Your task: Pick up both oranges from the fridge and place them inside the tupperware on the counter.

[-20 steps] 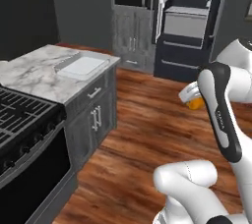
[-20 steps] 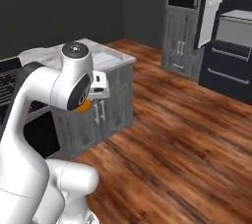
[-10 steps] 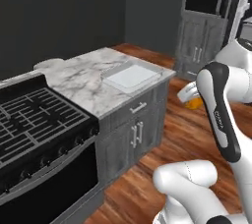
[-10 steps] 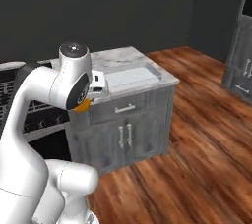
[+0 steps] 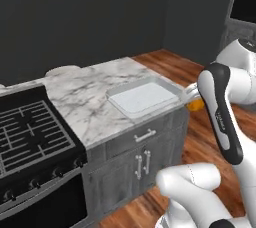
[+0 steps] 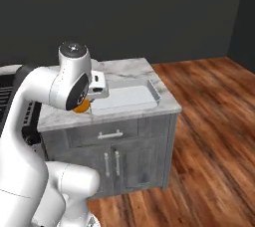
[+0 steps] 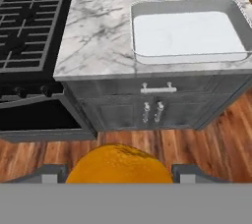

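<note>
One bright orange (image 7: 119, 163) is carried, clamped between the closed jaws of the gripper (image 7: 118, 173), low before the grey cabinet front. Change noted: over the last second both base views have swung away from the fridge, so the base has driven, and the counter (image 5: 80, 103) is now squarely faced. Carry judged nearly done for this fruit; release remains. Stovetop (image 7: 30, 16) is set beside the marble. Farther on, the tupperware (image 7: 189, 34) is seen bare on the counter's end, well ahead of the fruit.
</note>
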Controlling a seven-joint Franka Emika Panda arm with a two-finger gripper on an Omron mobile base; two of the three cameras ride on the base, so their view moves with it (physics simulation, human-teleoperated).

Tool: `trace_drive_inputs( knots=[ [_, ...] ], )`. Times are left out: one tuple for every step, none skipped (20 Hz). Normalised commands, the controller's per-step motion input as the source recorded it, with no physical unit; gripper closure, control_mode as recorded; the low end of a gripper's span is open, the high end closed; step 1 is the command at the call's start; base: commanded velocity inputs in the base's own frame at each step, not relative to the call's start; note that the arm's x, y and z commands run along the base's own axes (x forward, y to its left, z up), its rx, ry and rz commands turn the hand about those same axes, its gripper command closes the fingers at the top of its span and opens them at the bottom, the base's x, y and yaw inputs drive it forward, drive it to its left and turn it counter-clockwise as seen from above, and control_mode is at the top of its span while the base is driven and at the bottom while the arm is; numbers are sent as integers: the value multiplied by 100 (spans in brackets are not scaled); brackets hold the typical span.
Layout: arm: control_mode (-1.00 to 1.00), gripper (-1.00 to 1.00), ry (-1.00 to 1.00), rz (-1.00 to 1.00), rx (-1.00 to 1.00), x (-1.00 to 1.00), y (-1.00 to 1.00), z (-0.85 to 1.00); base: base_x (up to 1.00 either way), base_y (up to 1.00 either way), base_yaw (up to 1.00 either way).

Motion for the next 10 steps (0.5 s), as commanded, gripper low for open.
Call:
trace_drive_inputs(
  knots=[
    [100, 100, 0, 0, 0, 0, 0, 0, 86, -44, 24],
    [100, 100, 0, 0, 0, 0, 0, 0, 95, -31, 23],
    [100, 100, 0, 0, 0, 0, 0, 0, 99, -24, 22],
    [100, 100, 0, 0, 0, 0, 0, 0, 100, -19, 23],
    [100, 100, 0, 0, 0, 0, 0, 0, 100, -14, 24],
    [100, 100, 0, 0, 0, 0, 0, 0, 100, -2, 28],
    [100, 100, 0, 0, 0, 0, 0, 0, 100, 0, 30],
    [100, 100, 0, 0, 0, 0, 0, 0, 98, 0, 31],
    [100, 100, 0, 0, 0, 0, 0, 0, 89, 0, 33],
    [100, 100, 0, 0, 0, 0, 0, 0, 86, 0, 33]
  ],
)
